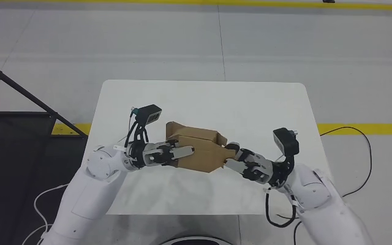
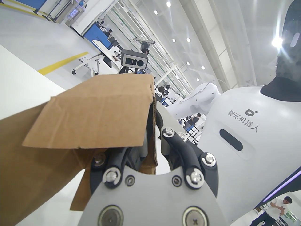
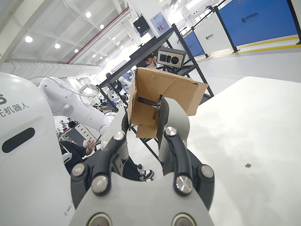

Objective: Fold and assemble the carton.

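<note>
Your left gripper is clamped on the carton at its 9 o'clock end, your right gripper part open at its 3 o'clock end, over the counter just 6 o'clock of centre. Push inward evenly along the creases. Underside flaps are hidden; one left finger sits behind cardboard.

- My white rectangular desk, with rounded corners, stands on a pale grey floor marked with yellow lines.
- One small brown crumb lies directly on the desk's white top.
- The brown cardboard carton is over the desk's near middle. It does not touch the top.
</note>
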You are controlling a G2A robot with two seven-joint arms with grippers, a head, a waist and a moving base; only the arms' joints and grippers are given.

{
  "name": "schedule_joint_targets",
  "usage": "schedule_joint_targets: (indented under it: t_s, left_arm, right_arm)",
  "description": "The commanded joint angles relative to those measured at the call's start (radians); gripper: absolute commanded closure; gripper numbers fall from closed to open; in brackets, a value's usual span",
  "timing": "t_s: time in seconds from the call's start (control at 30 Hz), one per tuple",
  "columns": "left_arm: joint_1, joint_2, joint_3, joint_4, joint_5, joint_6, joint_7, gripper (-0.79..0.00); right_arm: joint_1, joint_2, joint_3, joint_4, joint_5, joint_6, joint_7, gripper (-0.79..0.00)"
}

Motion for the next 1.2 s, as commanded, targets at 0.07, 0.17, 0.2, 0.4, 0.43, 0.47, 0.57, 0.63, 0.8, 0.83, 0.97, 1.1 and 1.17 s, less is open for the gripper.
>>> schedule_joint_targets:
  t_s: [0.07,0.17,0.2,0.4,0.43,0.47,0.57,0.63,0.8,0.83,0.97,1.1,1.17]
  left_arm:
    - [-0.001,0.001,0.002,0.000,0.000,0.001,0.000,0.000]
    - [-0.002,0.002,0.005,0.001,-0.002,0.002,0.000,0.000]
    - [-0.002,0.002,0.007,0.001,-0.002,0.002,0.000,0.000]
    - [-0.008,0.002,0.012,0.001,-0.002,-0.004,0.003,0.000]
    - [-0.008,0.003,0.011,0.001,-0.003,-0.005,0.004,0.000]
    - [-0.009,0.003,0.011,0.001,-0.003,-0.004,0.004,0.000]
    - [-0.009,0.004,0.011,0.000,-0.003,-0.007,0.006,0.000]
    - [-0.010,0.004,0.012,-0.001,-0.002,-0.009,0.006,0.000]
    - [-0.012,0.005,0.015,0.001,-0.002,-0.007,0.008,0.000]
    - [-0.012,0.005,0.016,0.002,-0.002,-0.008,0.008,0.000]
    - [-0.013,0.006,0.018,0.004,-0.002,-0.007,0.010,0.000]
    - [-0.014,0.006,0.021,0.006,-0.004,-0.010,0.013,0.000]
    - [-0.014,0.007,0.020,0.005,-0.004,-0.014,0.014,0.000]
  right_arm:
    - [0.012,-0.004,-0.018,0.008,0.016,-0.011,0.002,-0.320]
    - [0.020,-0.006,-0.030,0.017,0.032,-0.023,0.001,-0.326]
    - [0.023,-0.007,-0.033,0.020,0.036,-0.025,0.001,-0.329]
    - [0.022,-0.012,-0.024,0.047,0.026,-0.014,-0.043,-0.326]
    - [0.020,-0.012,-0.024,0.048,0.022,-0.015,-0.046,-0.317]
    - [0.019,-0.013,-0.024,0.049,0.019,-0.016,-0.048,-0.317]
    - [0.017,-0.015,-0.030,0.052,0.020,-0.017,-0.050,-0.299]
    - [0.019,-0.017,-0.037,0.055,0.026,-0.020,-0.051,-0.283]
    - [0.032,-0.022,-0.058,0.066,0.045,-0.032,-0.047,-0.268]
    - [0.035,-0.023,-0.064,0.068,0.051,-0.035,-0.045,-0.268]
    - [0.050,-0.028,-0.084,0.077,0.072,-0.048,-0.034,-0.259]
    - [0.063,-0.032,-0.100,0.088,0.078,-0.050,-0.025,-0.259]
    - [0.068,-0.034,-0.107,0.097,0.071,-0.044,-0.020,-0.262]
